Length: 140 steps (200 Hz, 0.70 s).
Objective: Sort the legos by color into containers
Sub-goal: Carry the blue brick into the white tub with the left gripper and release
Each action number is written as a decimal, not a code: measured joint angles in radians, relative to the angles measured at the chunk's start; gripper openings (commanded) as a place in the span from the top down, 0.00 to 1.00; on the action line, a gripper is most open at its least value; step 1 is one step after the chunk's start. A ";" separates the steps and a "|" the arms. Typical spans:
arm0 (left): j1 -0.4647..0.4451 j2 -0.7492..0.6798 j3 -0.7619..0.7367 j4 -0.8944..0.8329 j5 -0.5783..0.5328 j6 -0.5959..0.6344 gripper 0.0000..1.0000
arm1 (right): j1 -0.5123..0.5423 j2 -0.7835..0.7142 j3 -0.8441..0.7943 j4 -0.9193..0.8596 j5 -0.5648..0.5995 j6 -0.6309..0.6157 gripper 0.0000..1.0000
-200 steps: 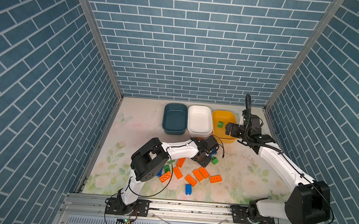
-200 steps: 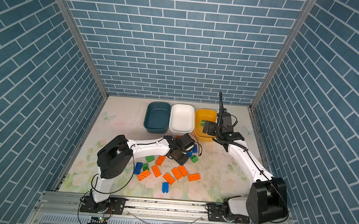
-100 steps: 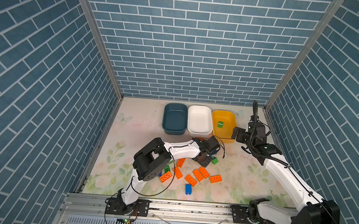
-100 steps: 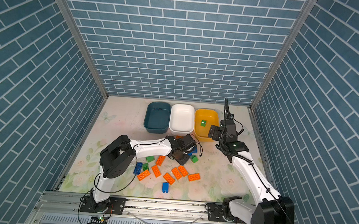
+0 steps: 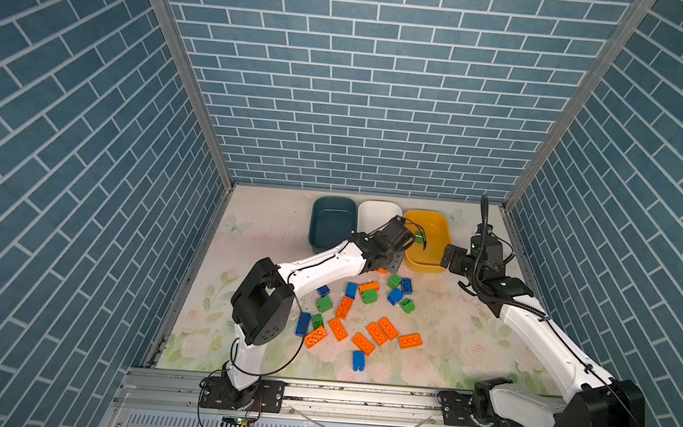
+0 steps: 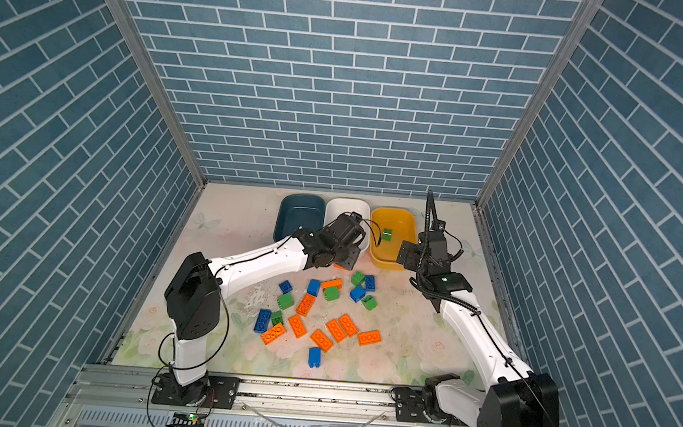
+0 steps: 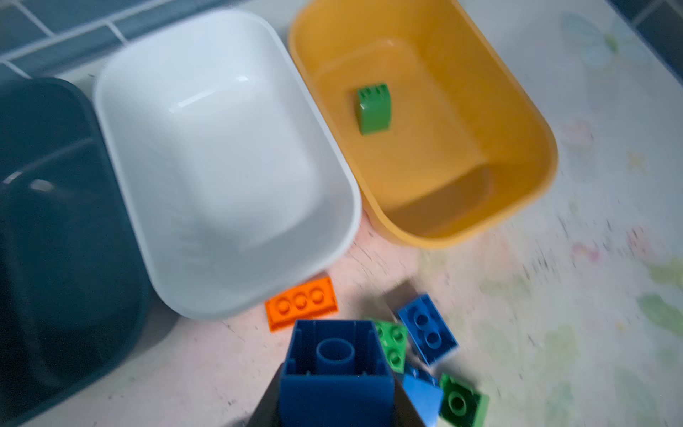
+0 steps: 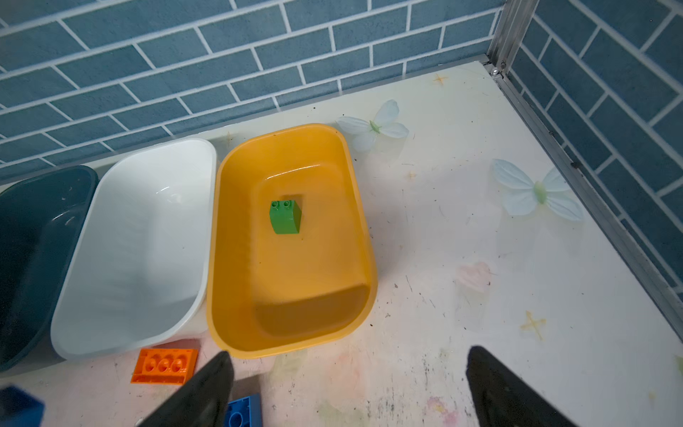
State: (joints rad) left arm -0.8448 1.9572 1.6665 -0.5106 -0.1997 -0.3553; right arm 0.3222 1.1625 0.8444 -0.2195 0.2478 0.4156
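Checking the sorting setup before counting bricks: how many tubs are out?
3, side by side in a row in both top views: dark teal tub leftmost, white tub in the middle, yellow tub rightmost. None seems hidden.

I operate inside a robotics lab test cell. Blue brick-pattern panels [image 5: 373,100] enclose my floral-print tabletop [image 5: 271,234] at 9, 12 and 3 o'clock, joined by aluminium corner posts [image 5: 185,73]. At 6 o'clock, my two arm bases [image 5: 234,393] bolt onto a slotted metal rail [image 5: 358,397].
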 measured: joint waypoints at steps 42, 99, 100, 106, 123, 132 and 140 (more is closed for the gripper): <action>0.102 0.168 0.159 -0.008 -0.026 -0.081 0.82 | 0.000 -0.020 -0.023 0.006 0.005 0.000 0.03; 0.144 0.466 0.558 -0.140 -0.051 -0.072 0.66 | 0.000 -0.023 -0.024 0.007 -0.003 -0.001 0.06; 0.144 0.471 0.567 -0.144 -0.051 -0.071 0.65 | 0.000 -0.023 -0.024 0.007 -0.002 -0.001 0.06; 0.144 0.489 0.599 -0.159 -0.052 -0.068 0.61 | 0.000 -0.023 -0.025 0.007 -0.002 -0.001 0.06; 0.143 0.506 0.647 -0.190 -0.051 -0.056 0.44 | 0.000 -0.025 -0.031 0.007 0.000 -0.001 0.06; 0.142 0.504 0.651 -0.198 -0.051 -0.060 0.36 | 0.000 -0.027 -0.035 0.007 0.000 -0.002 0.06; 0.140 0.495 0.645 -0.200 -0.050 -0.053 0.31 | 0.000 -0.031 -0.040 0.007 0.000 -0.002 0.06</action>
State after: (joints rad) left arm -0.7048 2.4523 2.3119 -0.7109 -0.2497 -0.4088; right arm 0.3222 1.1320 0.8040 -0.2127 0.2478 0.4141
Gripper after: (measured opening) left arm 0.616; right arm 0.940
